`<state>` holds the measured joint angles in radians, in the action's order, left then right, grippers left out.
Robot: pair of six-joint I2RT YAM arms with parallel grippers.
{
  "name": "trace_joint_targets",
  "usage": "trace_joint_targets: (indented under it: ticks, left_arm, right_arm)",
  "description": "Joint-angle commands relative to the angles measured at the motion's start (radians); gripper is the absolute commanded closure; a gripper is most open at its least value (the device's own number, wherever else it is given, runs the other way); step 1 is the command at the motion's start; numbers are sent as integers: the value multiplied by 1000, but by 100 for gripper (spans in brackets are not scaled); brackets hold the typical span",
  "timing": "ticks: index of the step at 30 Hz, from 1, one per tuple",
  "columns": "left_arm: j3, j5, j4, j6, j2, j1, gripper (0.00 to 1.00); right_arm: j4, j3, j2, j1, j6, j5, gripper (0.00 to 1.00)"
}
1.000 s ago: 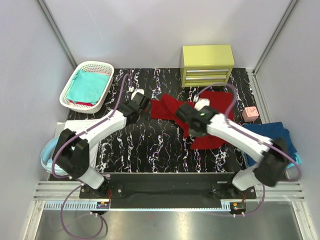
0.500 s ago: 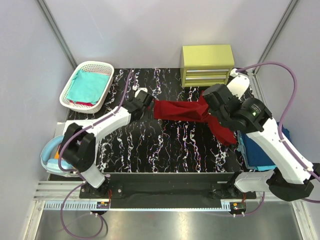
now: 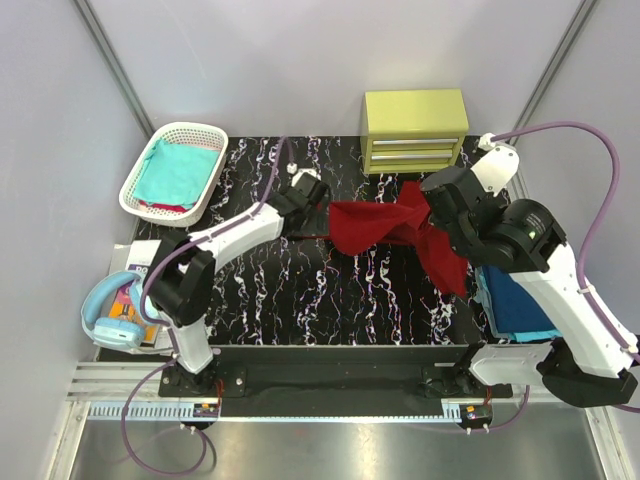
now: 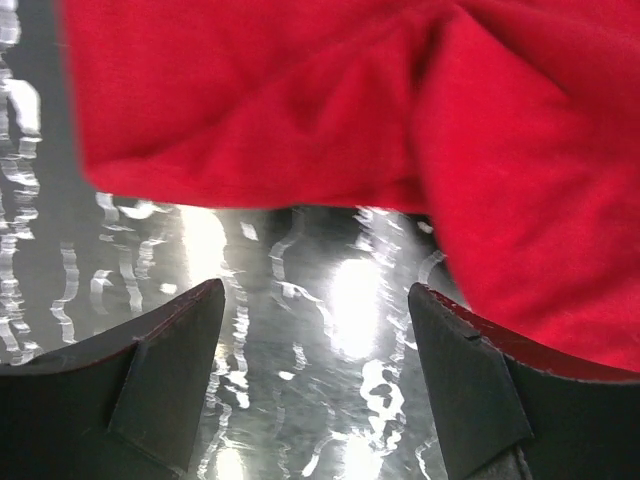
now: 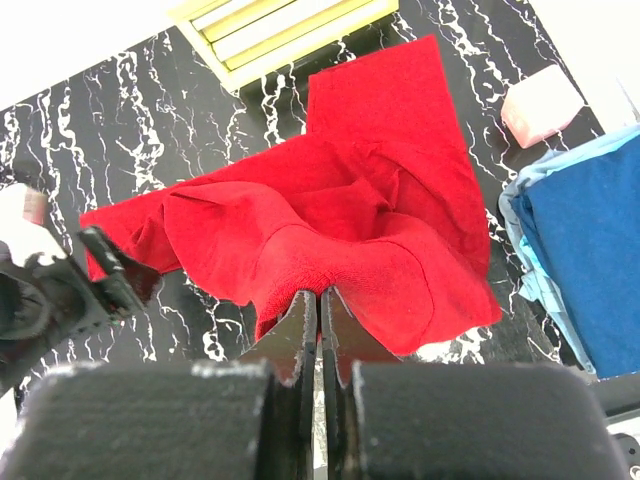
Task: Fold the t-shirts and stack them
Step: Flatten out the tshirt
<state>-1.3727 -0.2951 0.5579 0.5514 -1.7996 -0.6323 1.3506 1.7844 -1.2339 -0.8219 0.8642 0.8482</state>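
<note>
The dark red t-shirt (image 3: pixel 375 225) hangs bunched above the black marbled table (image 3: pixel 300 290), with its lower part trailing down to the right. My right gripper (image 5: pixel 321 293) is shut on a fold of the dark red t-shirt (image 5: pixel 350 215) and holds it up, near the yellow cabinet. My left gripper (image 4: pixel 315 290) is open just left of the dark red t-shirt (image 4: pixel 300 100); only the table surface shows between its fingers. A teal t-shirt (image 3: pixel 178 172) lies in the white basket. A navy t-shirt (image 5: pixel 590 250) rests on a light blue one (image 5: pixel 528 285) at the right edge.
A yellow drawer cabinet (image 3: pixel 415 130) stands at the back. The white lattice basket (image 3: pixel 138 190) sits at the back left. A small pink block (image 5: pixel 543 103) lies near the right wall. Light blue headphones (image 3: pixel 108 322) lie at the front left.
My right gripper has lifted the dark red t-shirt off the table and carried it up and right. The left arm has reached right after the cloth's edge, its gripper still open.
</note>
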Motion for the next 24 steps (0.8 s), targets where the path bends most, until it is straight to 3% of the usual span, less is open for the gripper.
trace_joint_targets:
  ticks: [1,10,17,24]
  left_arm:
    - [-39,28,-69,-5,-1,-96,20]
    - [10,-10,-99,1,-3,-242,19]
    - [78,-29,-131,-25,108,-242,18]
    - [107,-47,-147,-35,144,-305,18]
  right_arm:
    - [188,1,17,-3,-4,55,100]
    - [151,33,11,-3,-85,55,100]
    - [154,494,-134,-3,-298,135,100]
    - [148,749,-228,-5,-401,109,100]
